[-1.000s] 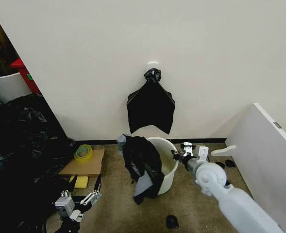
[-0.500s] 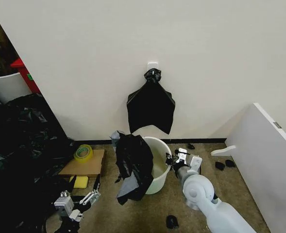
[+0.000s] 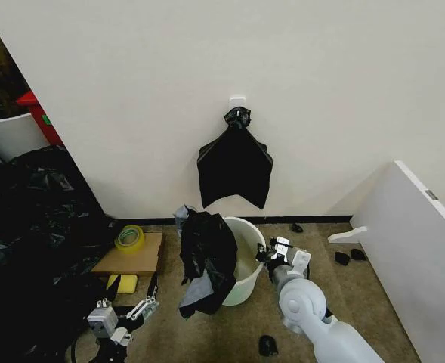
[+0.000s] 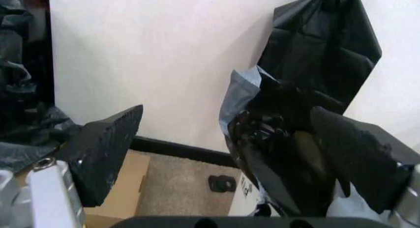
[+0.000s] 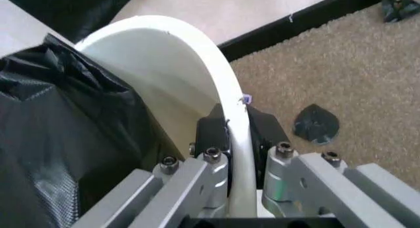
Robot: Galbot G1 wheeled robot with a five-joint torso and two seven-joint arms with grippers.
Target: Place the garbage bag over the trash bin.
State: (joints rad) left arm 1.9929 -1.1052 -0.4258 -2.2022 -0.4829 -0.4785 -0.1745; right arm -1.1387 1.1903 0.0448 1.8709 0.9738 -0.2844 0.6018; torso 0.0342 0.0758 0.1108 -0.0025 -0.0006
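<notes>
The trash bin point(image 3: 243, 236) is a small white bucket on the carpet below the wall, leaning a little. The glossy black garbage bag point(image 3: 205, 257) hangs over its left rim and down its outer side. My right gripper point(image 3: 268, 253) is at the bin's right edge. In the right wrist view the right gripper point(image 5: 233, 139) is shut on the bin's rim point(image 5: 196, 56), one finger inside and one outside, with the bag point(image 5: 66, 129) across the bucket. My left gripper point(image 3: 148, 299) is low at the left, open and holding nothing. Its wrist view shows the left gripper point(image 4: 229, 149) spread wide, facing the bag point(image 4: 282, 134).
A knotted black bag point(image 3: 235, 166) hangs from a wall hook. A tape roll point(image 3: 130, 238), cardboard point(image 3: 131, 259) and yellow sponge point(image 3: 124, 283) lie left of the bin. Black plastic sheeting point(image 3: 26, 227) fills the left; a white panel point(image 3: 418, 249) leans at right. Small black bits point(image 3: 267, 345) dot the carpet.
My right arm has drawn back, dragging the bin by its rim leftward. The bag swung left with it. The left gripper has hardly moved.
</notes>
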